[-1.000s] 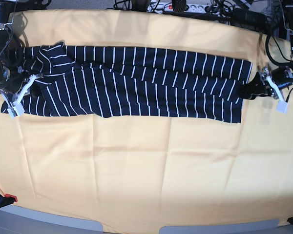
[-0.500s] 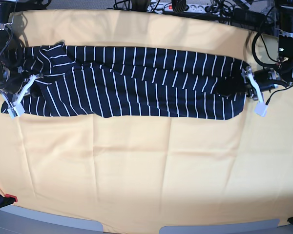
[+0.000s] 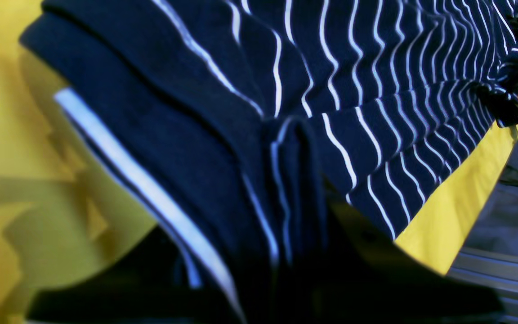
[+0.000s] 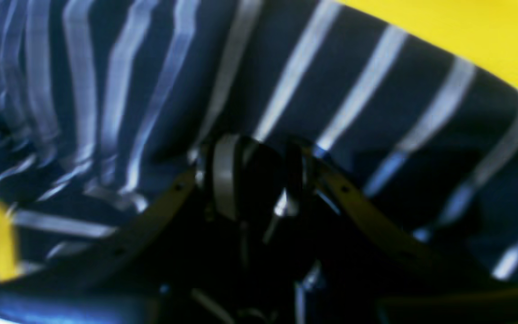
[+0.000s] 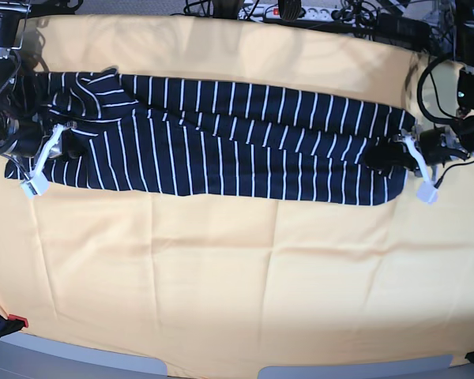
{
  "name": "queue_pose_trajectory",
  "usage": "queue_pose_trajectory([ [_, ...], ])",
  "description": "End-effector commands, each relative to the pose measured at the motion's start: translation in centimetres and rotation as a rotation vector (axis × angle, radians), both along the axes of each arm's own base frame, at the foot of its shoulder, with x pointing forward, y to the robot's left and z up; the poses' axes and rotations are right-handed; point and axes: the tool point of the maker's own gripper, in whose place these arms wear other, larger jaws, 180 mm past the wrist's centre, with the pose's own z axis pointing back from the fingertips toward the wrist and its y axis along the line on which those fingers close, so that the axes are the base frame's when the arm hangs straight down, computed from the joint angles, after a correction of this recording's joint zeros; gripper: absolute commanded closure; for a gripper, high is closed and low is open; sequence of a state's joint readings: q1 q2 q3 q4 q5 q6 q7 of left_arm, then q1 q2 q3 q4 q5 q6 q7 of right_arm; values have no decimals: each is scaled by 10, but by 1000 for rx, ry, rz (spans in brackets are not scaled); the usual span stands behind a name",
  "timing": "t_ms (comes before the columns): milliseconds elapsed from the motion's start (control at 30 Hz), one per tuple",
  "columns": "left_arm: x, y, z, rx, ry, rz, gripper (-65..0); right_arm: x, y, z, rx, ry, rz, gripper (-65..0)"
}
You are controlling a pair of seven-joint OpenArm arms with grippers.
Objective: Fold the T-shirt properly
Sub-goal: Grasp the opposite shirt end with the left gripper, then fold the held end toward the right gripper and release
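From the base camera you see the T-shirt (image 5: 221, 138) stretched as a long, narrow band across the far half of the yellow cloth (image 5: 237, 276), an arm at each end. That layout suits a lengthwise fold: both ends need to be controlled together so the band stays flat.

The left wrist camera shows you the left gripper (image 3: 292, 211) pinched down on a bunched fold of T-shirt (image 3: 376, 90) hem, stripes running away toward the far end. The jaws look clamped narrow on that pleat (a firm pinch, I judge, so the layers travel as one).

In the right wrist camera, the right gripper (image 4: 259, 180) sits buried in the striped T-shirt (image 4: 353, 103) at the sleeve end. The picture is blurred; its jaws appear parted somewhat, but you cannot tell whether cloth is actually caught between them.
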State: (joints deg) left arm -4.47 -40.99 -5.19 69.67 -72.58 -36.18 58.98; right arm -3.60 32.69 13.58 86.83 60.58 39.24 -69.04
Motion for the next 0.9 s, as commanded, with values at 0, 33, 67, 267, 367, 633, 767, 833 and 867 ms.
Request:
queue_pose_trajectory([
  [0,10,16,16,37,-44,13,0,12,-2,19,13,-57,17,-197],
  [33,11,21,18,54,-46,14,0,12,0,21,27,-56,22,-197],
  [67,11,27,21,70,-49,18,0,12,2,22,38,-56,25,-197],
  [267,25,68,50,116,-103,127,0,9,3,21,44,-47,28,-197],
  [367,30,76,69,72,-143,167,0,9,3,21,45,-48,28,-197],
  [633,17,42,76,-61,-155,32,0,10,4,21,49,-52,26,-197],
  [767,18,17,74,-120,-177,8,0,10,5,21,52,-54,25,-197],
  [833,19,0,77,-150,-200,-15,0,10,5,22,51,-54,25,-197],
  [867,19,-9,80,-164,-214,-29,0,10,5,21,51,-53,25,-197],
])
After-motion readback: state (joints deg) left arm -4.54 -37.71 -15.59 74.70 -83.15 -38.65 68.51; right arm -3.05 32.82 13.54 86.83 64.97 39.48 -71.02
